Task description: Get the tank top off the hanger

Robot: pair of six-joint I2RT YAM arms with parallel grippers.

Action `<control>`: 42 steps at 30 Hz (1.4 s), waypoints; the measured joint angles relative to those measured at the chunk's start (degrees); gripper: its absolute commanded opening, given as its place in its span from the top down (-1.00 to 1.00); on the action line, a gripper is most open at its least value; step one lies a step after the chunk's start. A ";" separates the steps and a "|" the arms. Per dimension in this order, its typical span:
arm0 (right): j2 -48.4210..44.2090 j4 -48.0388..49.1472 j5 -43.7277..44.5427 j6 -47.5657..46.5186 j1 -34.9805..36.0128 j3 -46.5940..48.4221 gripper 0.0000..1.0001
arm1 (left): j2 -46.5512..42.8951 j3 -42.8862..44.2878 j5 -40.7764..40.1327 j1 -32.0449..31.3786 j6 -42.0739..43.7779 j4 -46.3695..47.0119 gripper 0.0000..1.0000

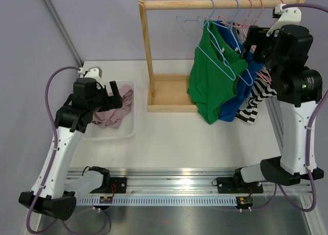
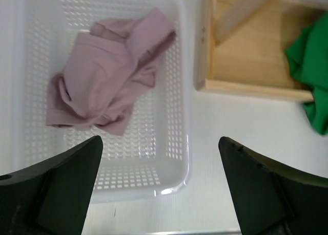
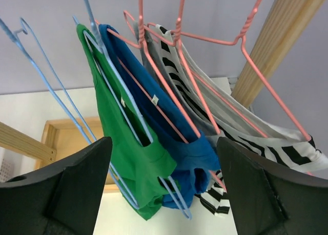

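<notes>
Left claw (image 2: pixel 160 145) gapes wide, empty, above the white perforated plastic basket (image 2: pixel 177 181). Right claw (image 3: pixel 164 143), equally spread, seemingly touches nothing before the green fabric tank top (image 3: pixel 128 161).

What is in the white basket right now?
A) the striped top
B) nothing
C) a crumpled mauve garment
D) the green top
C: a crumpled mauve garment lies in the white basket, while the green top and the striped top hang on the rack.
</notes>
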 measured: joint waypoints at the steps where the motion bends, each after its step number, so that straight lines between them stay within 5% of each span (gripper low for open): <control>1: 0.83 -0.55 -0.90 -0.42 -0.81 1.07 -0.77 | -1.38 -1.60 0.66 -0.98 0.26 0.15 -0.98; 6: 5.81 -2.67 -7.04 -3.28 -2.40 5.46 -0.33 | -6.71 -10.78 2.40 -3.72 1.40 2.95 -0.98; 15: 15.34 -4.31 -13.46 -6.03 -4.70 9.25 -0.08 | -10.60 -20.37 2.80 -3.80 1.60 5.75 -0.98; 17: 17.03 -4.42 -14.93 -6.51 -4.94 9.49 0.19 | -11.78 -20.68 2.78 -3.80 1.62 6.36 -0.98; 25: 19.61 -4.33 -22.95 -5.75 -5.14 9.75 0.76 | -12.04 -20.74 3.19 -3.93 1.64 7.69 -0.98; 26: 19.30 -4.11 -23.89 -5.49 -5.14 9.49 0.97 | -12.02 -20.81 3.23 -3.93 1.62 7.78 -0.98; 42: 17.09 -5.44 -28.33 -0.02 -5.18 16.02 1.00 | -11.30 -21.09 4.04 -3.98 1.86 8.09 -0.98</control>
